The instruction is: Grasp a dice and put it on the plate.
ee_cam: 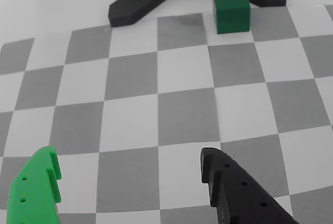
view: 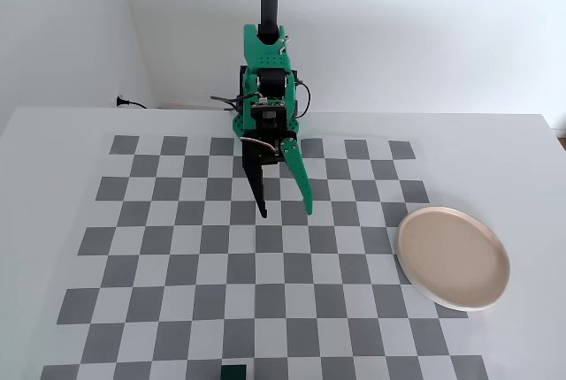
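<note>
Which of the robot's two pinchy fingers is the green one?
In the wrist view it is the finger on the left; the other finger, on the right, is black. The open gripper has nothing between them.

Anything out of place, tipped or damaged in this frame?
Nothing stands out. The dice sits flat at the board's near edge, the plate lies empty and level at the right, and the gripper hangs open above the board.

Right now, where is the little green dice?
In the fixed view the dice sits at the bottom edge of the checkerboard, left of centre, far from the plate.
</note>
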`<control>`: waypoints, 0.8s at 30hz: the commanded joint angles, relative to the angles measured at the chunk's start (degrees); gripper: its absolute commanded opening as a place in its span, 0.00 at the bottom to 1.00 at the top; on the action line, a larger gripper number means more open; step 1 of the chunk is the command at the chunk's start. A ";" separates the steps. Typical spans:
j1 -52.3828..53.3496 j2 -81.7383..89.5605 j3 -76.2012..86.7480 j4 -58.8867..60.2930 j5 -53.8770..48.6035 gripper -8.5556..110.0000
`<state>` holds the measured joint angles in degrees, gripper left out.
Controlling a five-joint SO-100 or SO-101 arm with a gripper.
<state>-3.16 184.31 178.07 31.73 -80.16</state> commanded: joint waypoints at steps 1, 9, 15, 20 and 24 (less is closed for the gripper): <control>0.26 -8.88 -7.65 -4.57 0.44 0.28; 3.34 -33.57 -23.82 -12.57 1.93 0.28; 5.01 -45.44 -33.05 -14.94 0.88 0.28; 5.89 -55.28 -40.25 -17.23 -0.44 0.27; 6.68 -63.37 -46.67 -18.19 -1.41 0.27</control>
<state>2.90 125.07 141.24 15.29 -80.95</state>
